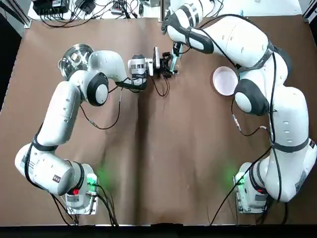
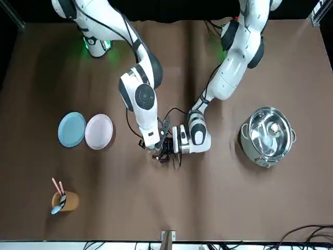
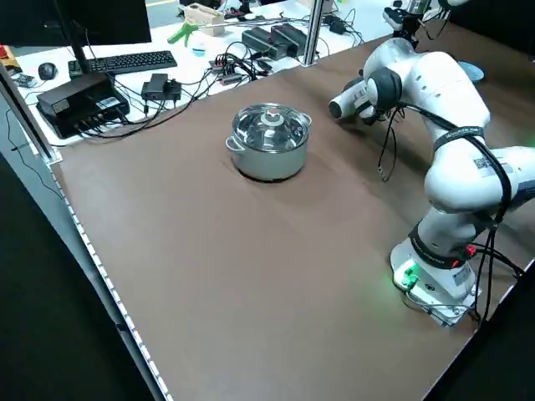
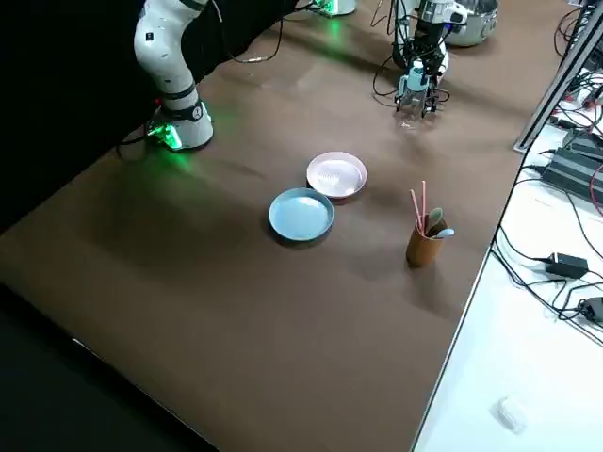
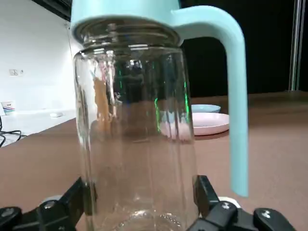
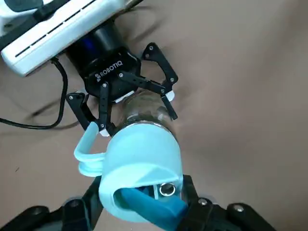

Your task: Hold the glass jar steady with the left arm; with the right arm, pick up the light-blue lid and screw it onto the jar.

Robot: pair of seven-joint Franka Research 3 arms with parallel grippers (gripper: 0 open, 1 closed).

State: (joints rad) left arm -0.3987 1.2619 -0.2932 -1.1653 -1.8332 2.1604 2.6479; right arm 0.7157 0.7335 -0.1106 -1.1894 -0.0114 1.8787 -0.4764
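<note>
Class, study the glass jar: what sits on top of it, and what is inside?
On the glass jar sits the light-blue lid, held by the right gripper; the left gripper clamps the jar's base. Inside looks empty. The lid covers the rim.

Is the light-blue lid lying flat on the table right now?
No, the light-blue lid sits on the mouth of the upright glass jar.

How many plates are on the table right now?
2. The light-blue plate and the pink plate lie side by side on the robot's right half of the table, the blue one nearer the edge. No others show.
</note>
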